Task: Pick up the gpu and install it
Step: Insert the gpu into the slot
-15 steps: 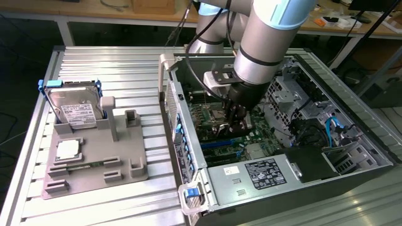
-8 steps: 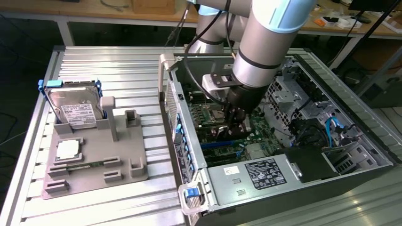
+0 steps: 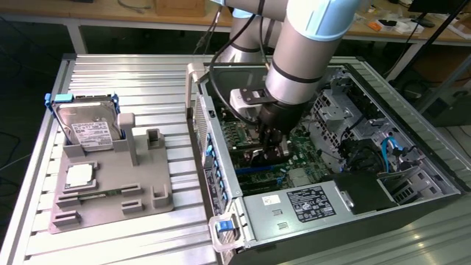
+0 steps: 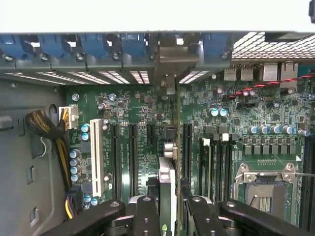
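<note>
Wrist view | gripper (image 4: 170, 202) clenched on gpu (image 4: 166, 173) | thin card edge-on, silver end bracket

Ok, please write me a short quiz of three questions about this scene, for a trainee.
1. True or false: the gripper holds the gpu inside the open computer case.
2. What stands in the blue frame on the grey fixture? A) hard drive B) fan C) memory stick
3. Is the gpu flat or on edge to the motherboard?
Key: 1 true; 2 A; 3 on edge.
</note>
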`<state>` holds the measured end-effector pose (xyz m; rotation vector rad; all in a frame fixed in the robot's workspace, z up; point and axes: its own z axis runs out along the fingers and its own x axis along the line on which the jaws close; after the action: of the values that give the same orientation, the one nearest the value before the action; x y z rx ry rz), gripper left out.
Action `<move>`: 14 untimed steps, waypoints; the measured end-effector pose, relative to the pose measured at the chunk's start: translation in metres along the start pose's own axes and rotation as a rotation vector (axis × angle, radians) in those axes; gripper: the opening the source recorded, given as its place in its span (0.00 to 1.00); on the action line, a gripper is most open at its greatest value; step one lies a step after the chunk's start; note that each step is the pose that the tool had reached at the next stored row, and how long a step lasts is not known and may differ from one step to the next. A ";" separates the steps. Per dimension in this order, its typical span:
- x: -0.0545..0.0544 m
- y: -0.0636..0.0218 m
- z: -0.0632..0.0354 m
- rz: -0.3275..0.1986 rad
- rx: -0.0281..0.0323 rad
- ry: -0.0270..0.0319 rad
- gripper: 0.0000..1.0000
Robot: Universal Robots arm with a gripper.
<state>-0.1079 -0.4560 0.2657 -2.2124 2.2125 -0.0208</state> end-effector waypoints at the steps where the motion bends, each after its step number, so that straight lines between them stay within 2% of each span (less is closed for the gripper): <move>1: 0.000 0.0001 0.0010 0.000 0.0000 -0.0001 0.27; 5: 0.000 0.0003 0.0045 0.000 -0.0027 -0.0011 0.27; 6: 0.001 0.0003 0.0050 0.000 -0.0054 -0.0058 0.27; 7: 0.001 0.0003 0.0050 0.001 -0.0062 -0.0075 0.27; 14: 0.001 0.0003 0.0051 0.001 -0.0062 -0.0077 0.27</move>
<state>-0.1080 -0.4566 0.2606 -2.2111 2.2124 -0.0054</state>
